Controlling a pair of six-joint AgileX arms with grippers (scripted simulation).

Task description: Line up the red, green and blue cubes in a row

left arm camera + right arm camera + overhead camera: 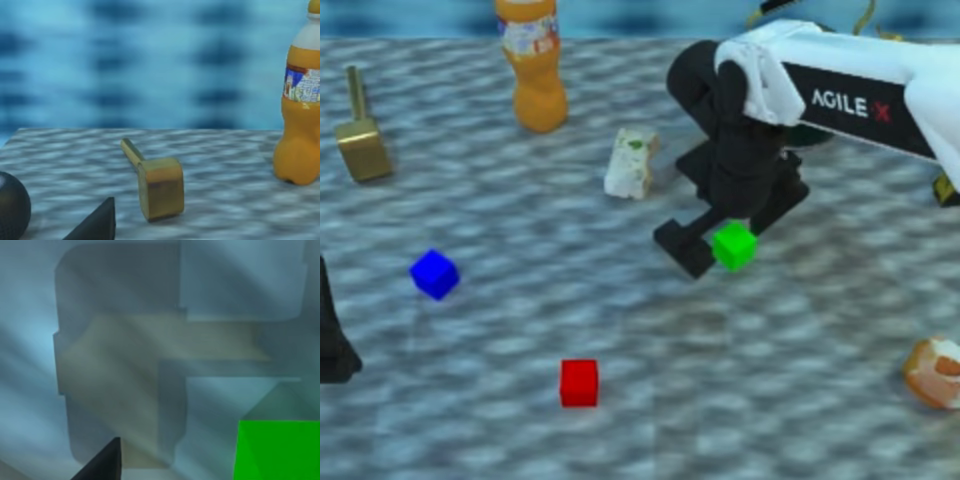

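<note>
The green cube [733, 245] lies right of the table's middle, and my right gripper [730, 225] hangs over it, open. In the right wrist view the green cube [277, 450] is well apart from the one dark finger [106, 462] that shows; the other finger is hidden. The blue cube [434, 274] sits at the left. Near the front, left of centre, is the red cube [579, 382]. My left gripper [334, 350] is parked at the table's left edge, open, with one fingertip [100, 222] showing in its wrist view.
An orange drink bottle [532, 65] stands at the back. A brass mallet [362, 140] lies at the back left, a pale block [631, 163] behind the table's middle, and a bread-like item [935, 372] at the right edge.
</note>
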